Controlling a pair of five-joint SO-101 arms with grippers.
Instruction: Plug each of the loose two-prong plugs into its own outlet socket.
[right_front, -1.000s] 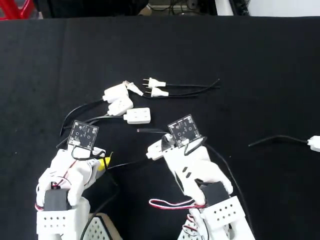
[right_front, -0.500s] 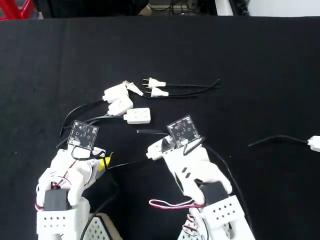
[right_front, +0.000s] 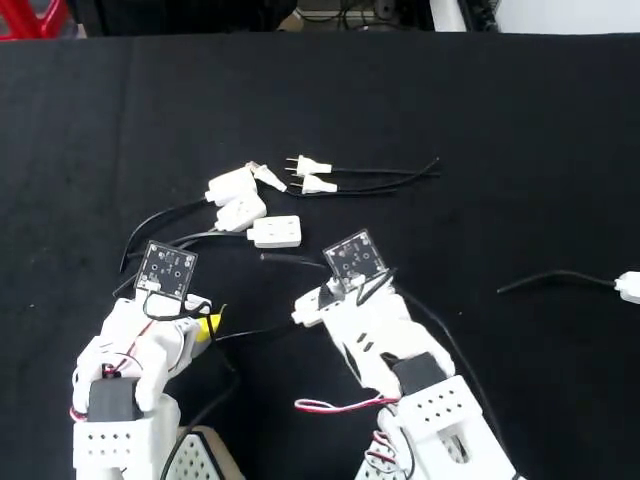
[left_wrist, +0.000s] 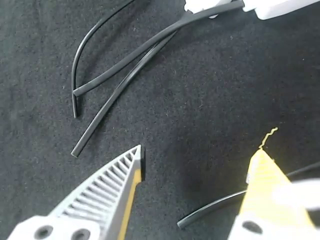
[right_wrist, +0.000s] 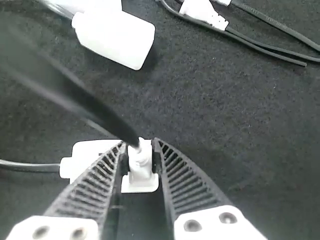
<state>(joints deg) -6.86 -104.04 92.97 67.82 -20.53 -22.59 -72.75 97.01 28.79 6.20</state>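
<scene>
One plug (right_wrist: 140, 176) pinched inside right claw (right_wrist: 138, 143) (outlet socket (right_wrist: 113, 33) near, apart).

**Right arm shifts left with its plug**

The right arm (right_front: 385, 330) has swung a little toward the left edge of the table (right_front: 500, 120), and its wrist sits slightly nearer the far edge. The right gripper (right_wrist: 137, 145), clamped on a plug (right_wrist: 139, 172), carried the black cord (right_front: 285, 259) along, so the cord's free end now lies further left.

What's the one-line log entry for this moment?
right hand: shut on white plug | left hand: open, empty | nearest socket: apart from held plug | loose plugs: on table
</scene>
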